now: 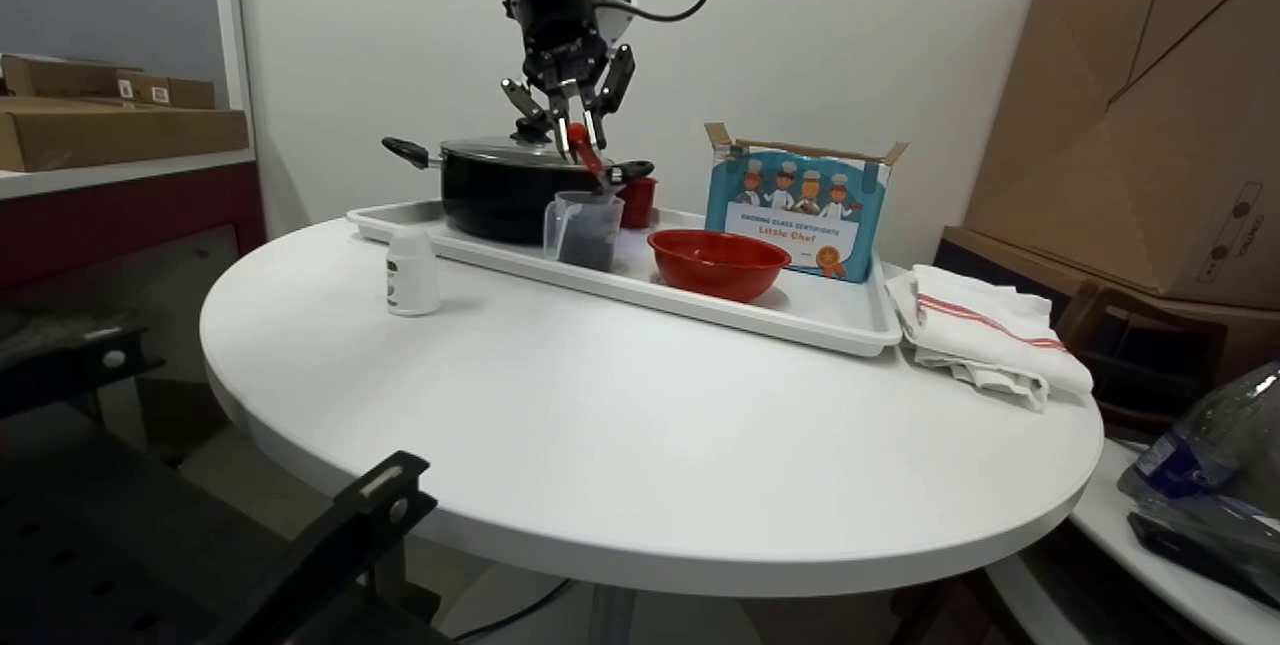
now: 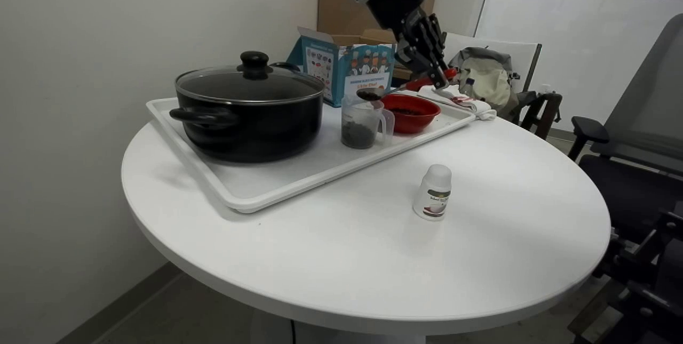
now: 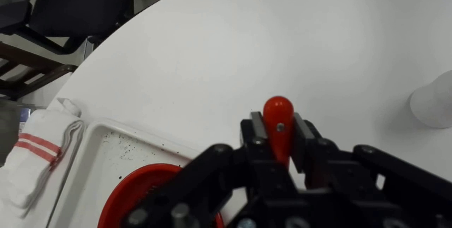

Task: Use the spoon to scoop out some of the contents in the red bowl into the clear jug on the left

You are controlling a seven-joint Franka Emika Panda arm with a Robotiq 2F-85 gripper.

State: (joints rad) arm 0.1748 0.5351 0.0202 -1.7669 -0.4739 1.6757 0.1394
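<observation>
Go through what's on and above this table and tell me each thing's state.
Black two-fingered end effector, closed on the red-handled metal spoon
Spoon, loaded with dark bits
Clear plastic jug, upright, partly filled
Round red bowl, upright, holding dark bits
Round black pot, glass lid on
Blue cardboard box, open at top
White red-striped cloth towel, folded
White labelled bottle, upright
White rectangular tray, speckled with dark bits
Small red cup, upright, contents hidden

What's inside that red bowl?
In an exterior view, dark bits show inside the red bowl; its wall hides how deep they go. In the wrist view, the gripper covers part of the bowl.
</observation>
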